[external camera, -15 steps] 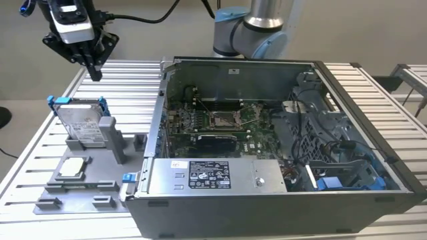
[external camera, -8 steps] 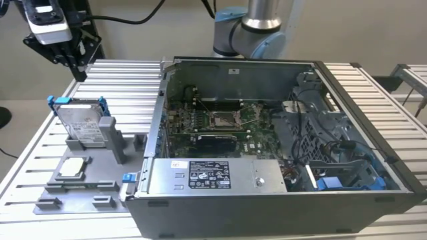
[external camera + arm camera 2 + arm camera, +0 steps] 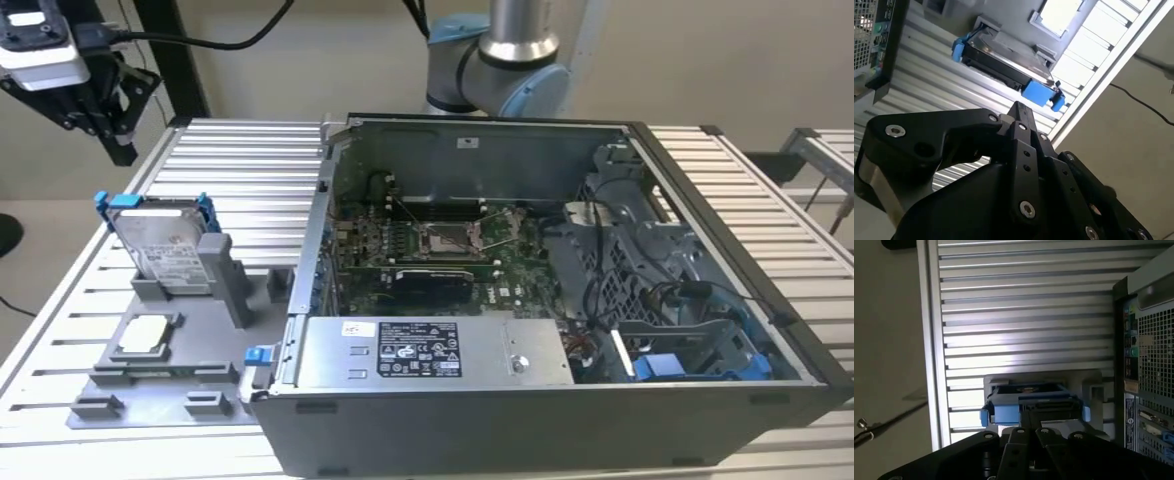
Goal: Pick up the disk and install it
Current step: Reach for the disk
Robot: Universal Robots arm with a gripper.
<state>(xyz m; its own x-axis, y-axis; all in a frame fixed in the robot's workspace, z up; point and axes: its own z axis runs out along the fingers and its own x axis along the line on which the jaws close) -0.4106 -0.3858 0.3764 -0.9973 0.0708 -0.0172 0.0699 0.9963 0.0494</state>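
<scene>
The disk [image 3: 160, 245] stands on edge in a grey holder on the slatted table, at the exterior view's left; it is silver-grey with a white label and a blue bracket. My black gripper [image 3: 123, 152] hangs well above and behind it, off the table's far left corner, shut with nothing in it. In the second wrist view the disk [image 3: 1004, 62] lies beyond the gripper [image 3: 1019, 112], apart from it. In the first wrist view the disk's blue bracket [image 3: 1009, 412] shows just past the gripper [image 3: 1029, 429].
An open computer case [image 3: 561, 290] takes up the middle and the exterior view's right, with a silver box [image 3: 427, 350] along its near side and a blue-tabbed bay [image 3: 667, 365]. A grey fixture [image 3: 160, 380] carries a small square chip [image 3: 144, 335]. The table edge [image 3: 80, 290] runs close by.
</scene>
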